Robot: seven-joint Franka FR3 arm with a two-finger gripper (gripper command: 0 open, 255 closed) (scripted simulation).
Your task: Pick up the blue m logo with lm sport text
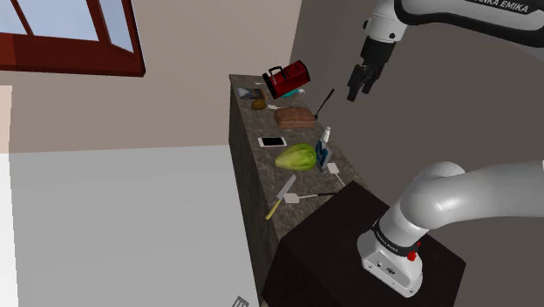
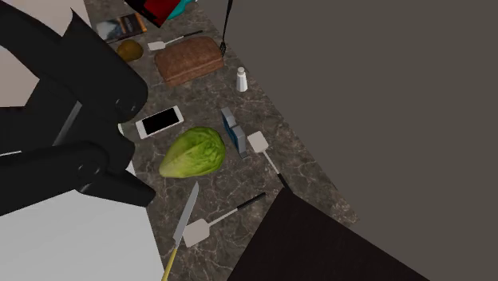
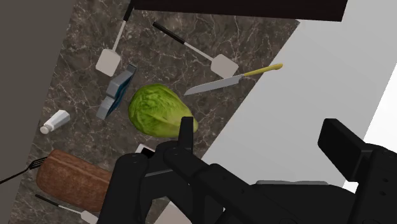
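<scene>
Window [image 1: 70, 35]: red-brown frame, high in the wall, far to the left of the lettuce [image 1: 295, 157] in the shoulder view.
Floor [image 1: 113, 227]: pale grey and plain, left of the lettuce and lower.
Counter [image 2: 239, 182]: long and narrow, with a dark marbled stone top, set against a grey-brown wall. The lettuce lies about at its middle.
Phone [image 1: 272, 141]: white with a black screen, lying flat, just beyond the lettuce on its left side.
Knife [image 1: 281, 197]: yellow handle, lying flat, on the side of the lettuce nearer to the stand.
Loaf [image 1: 295, 116]: brown, farther along the counter than the lettuce.
Blue logo piece [image 1: 323, 157]: it stands on its edge just right of the lettuce, between the lettuce and the wall. It seems not to touch the leaves, but the gap is hard to see.
Gripper [image 1: 362, 87]: high in the air, beyond the lettuce and to its right. The fingers stand apart and nothing is between them.
Stand [image 1: 323, 235]: dark box at the near end of the counter, right of the lettuce.
</scene>
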